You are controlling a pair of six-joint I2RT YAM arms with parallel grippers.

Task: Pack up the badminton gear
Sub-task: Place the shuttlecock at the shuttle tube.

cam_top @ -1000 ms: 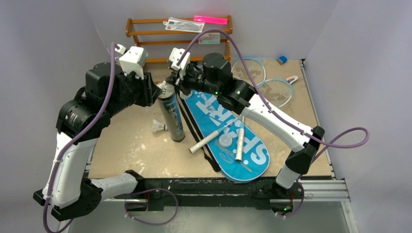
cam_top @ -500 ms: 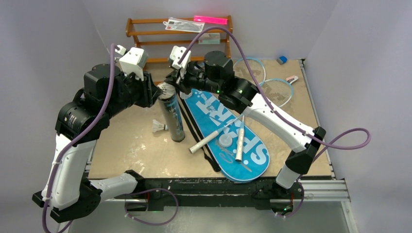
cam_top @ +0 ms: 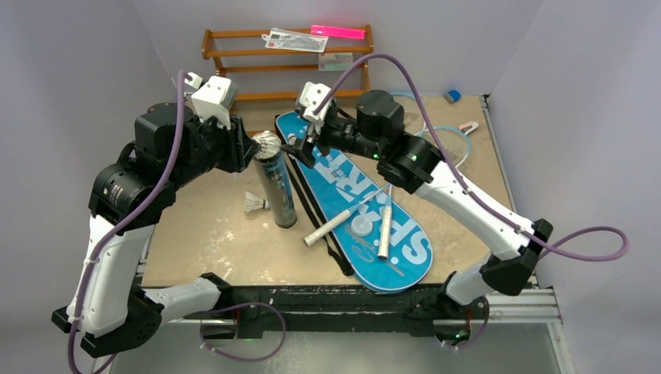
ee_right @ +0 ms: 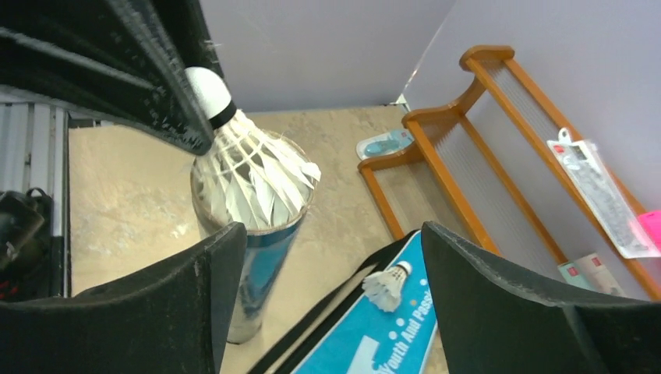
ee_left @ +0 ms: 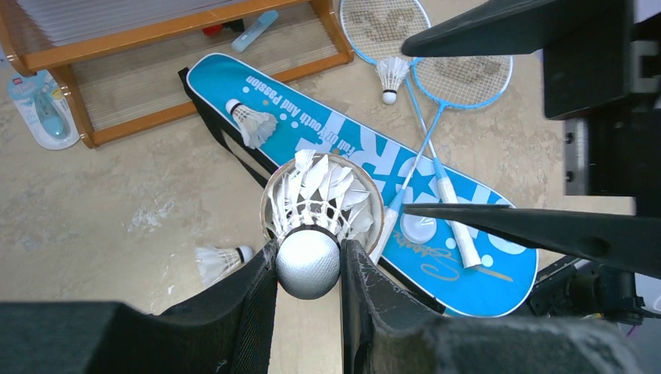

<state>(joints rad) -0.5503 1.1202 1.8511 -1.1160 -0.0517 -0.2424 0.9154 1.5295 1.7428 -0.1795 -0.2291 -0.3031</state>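
Note:
The long grey tube (cam_top: 277, 187) stands upright on the table. A white feather shuttlecock (ee_left: 308, 261) sits feathers-down in its mouth, and my left gripper (ee_left: 308, 249) is shut on the cork. My right gripper (ee_right: 331, 234) hangs open and empty just right of the tube (ee_right: 249, 265), above the far end of the blue "SPORT" bag (cam_top: 366, 210). A second shuttlecock (ee_right: 387, 284) lies on that end of the bag. A third (cam_top: 253, 204) lies on the table left of the tube. Both light-blue rackets (cam_top: 384, 226) lie across the bag, with another shuttlecock (ee_left: 388, 76) on their heads.
A round white lid (cam_top: 362, 227) rests on the bag between the racket handles. The brown wooden rack (cam_top: 288, 58) stands against the back wall with packets and a pink item (cam_top: 338, 32) on top. Small blue (cam_top: 452, 96) and pink (cam_top: 468, 126) bits lie back right.
My right gripper has opened and drawn back to the right, away from the tube's top. The bag's far end now shows. The left arm and its shuttlecock have stayed put.

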